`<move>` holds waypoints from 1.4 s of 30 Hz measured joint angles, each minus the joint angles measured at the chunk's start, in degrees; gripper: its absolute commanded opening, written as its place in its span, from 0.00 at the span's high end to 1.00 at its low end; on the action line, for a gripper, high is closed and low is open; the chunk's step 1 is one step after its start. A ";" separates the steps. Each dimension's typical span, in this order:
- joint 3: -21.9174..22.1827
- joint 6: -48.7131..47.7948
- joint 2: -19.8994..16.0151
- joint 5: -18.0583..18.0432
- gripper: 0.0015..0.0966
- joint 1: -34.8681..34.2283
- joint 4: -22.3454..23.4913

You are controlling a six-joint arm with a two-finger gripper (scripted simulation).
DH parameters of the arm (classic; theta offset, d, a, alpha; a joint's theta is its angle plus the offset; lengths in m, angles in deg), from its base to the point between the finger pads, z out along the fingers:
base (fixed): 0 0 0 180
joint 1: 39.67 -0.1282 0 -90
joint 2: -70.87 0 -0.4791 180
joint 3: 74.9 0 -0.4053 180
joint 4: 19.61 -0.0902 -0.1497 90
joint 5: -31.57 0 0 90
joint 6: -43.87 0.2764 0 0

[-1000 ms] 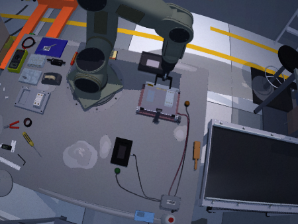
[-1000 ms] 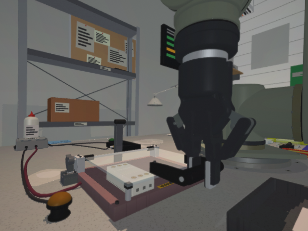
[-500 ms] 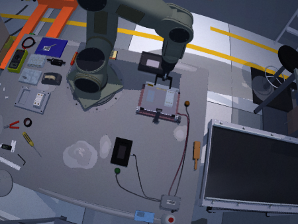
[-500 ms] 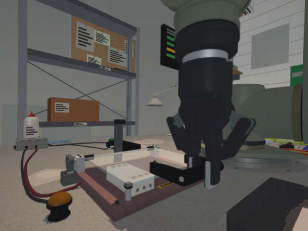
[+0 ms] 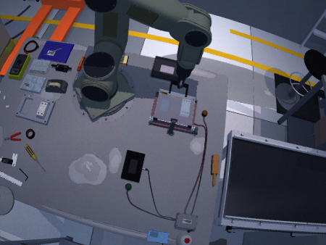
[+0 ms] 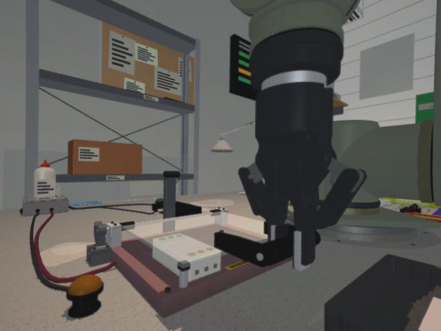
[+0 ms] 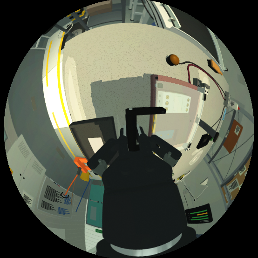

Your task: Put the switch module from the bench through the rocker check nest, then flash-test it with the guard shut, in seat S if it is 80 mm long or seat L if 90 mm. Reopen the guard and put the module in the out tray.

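The black guard handle (image 6: pixel 261 249) sticks out from the far edge of the flash tester's clear guard (image 5: pixel 174 107). My gripper (image 6: pixel 290 246) is closed with its fingers on this handle (image 7: pixel 134 120). The guard lies flat over the tester's maroon base (image 6: pixel 185 278). The white switch module (image 6: pixel 185 254) sits in a seat under the guard (image 7: pixel 177 103). I cannot tell which seat it is. The dark out tray (image 5: pixel 166 69) lies just behind the tester, near the arm's base. The black rocker check nest (image 5: pixel 133 165) lies on the bench in front of the tester.
A large dark framed panel (image 5: pixel 275 185) stands off the bench's right side. An orange push button (image 6: pixel 84 290) and red cable (image 5: pixel 198 174) lie right of the tester. A grey control box (image 5: pixel 186 221) sits by the front edge. Tools and parts (image 5: pixel 36 87) fill the left side.
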 measured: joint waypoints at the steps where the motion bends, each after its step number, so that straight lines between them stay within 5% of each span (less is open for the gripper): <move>1: 0.00 0.00 0.00 0.00 0.93 0.00 0.00; 12: 0.00 0.00 0.00 0.00 0.92 0.00 0.00; 27: 0.00 0.00 0.00 0.00 0.62 0.00 0.00; 42: -0.01 0.00 0.00 0.00 0.62 0.00 0.00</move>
